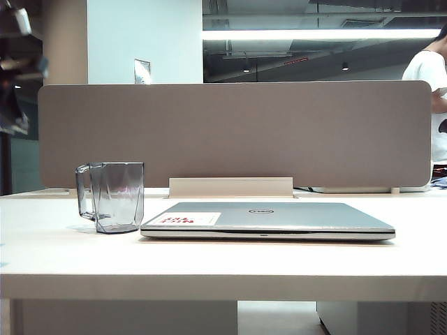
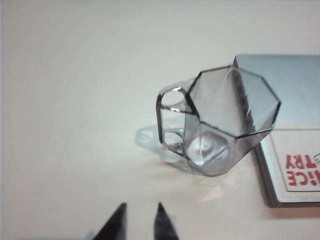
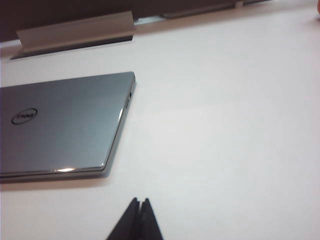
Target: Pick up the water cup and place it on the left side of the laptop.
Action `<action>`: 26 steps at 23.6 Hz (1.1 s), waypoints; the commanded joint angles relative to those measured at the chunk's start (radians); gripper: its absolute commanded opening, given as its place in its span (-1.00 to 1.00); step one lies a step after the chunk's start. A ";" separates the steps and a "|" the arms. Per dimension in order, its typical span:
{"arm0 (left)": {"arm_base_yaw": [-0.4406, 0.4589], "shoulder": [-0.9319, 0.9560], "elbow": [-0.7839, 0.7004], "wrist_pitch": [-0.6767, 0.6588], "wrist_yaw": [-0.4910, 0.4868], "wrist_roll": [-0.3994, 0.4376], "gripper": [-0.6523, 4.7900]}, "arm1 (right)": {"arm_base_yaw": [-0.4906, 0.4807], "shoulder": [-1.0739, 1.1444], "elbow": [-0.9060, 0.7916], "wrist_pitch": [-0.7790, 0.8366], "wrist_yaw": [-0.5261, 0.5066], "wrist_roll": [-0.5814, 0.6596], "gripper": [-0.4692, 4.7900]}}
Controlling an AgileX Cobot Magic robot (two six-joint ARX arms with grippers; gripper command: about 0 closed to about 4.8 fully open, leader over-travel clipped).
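Plainly upright on the pale surface (image 1: 223, 262): the water cup (image 1: 115, 197), just beside the left edge of the closed laptop (image 1: 269, 220), handle turned away from it. Not held by either hand.

Seen from the left wrist: the left hand (image 2: 139, 222) well short of the water cup (image 2: 220, 122), pulled back over bare surface (image 2: 75, 100), two dark fingertips (image 2: 116, 225) set slightly apart with a narrow gap between them, pinching nothing. Beyond the cup from this hand, a corner of the laptop (image 2: 295, 85) with its white sticker (image 2: 300, 165) in red print.

From the right wrist: the right hand (image 3: 139, 220) with fingertips pressed together, empty, above open surface (image 3: 225, 125). Ahead of it and off to one side, the laptop (image 3: 65, 125), lid down, dark logo (image 3: 24, 116) showing. Only the left hand visible in the exterior view.
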 commanded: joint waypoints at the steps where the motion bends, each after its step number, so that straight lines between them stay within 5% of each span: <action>1: -0.001 -0.075 0.000 -0.040 0.004 -0.003 -0.47 | 0.000 -0.002 -0.013 0.014 0.004 -0.009 -0.84; 11: -0.001 -0.231 -0.004 -0.129 0.026 -0.007 -0.47 | 0.000 0.000 -0.014 0.019 0.005 -0.053 -0.84; 14: -0.001 -0.307 -0.041 -0.160 0.079 -0.013 -0.78 | 0.001 0.000 -0.014 0.019 -0.010 -0.053 -0.84; 26: -0.001 -0.587 -0.223 -0.142 0.026 -0.079 -0.78 | 0.001 0.000 -0.014 0.019 -0.017 -0.053 -0.84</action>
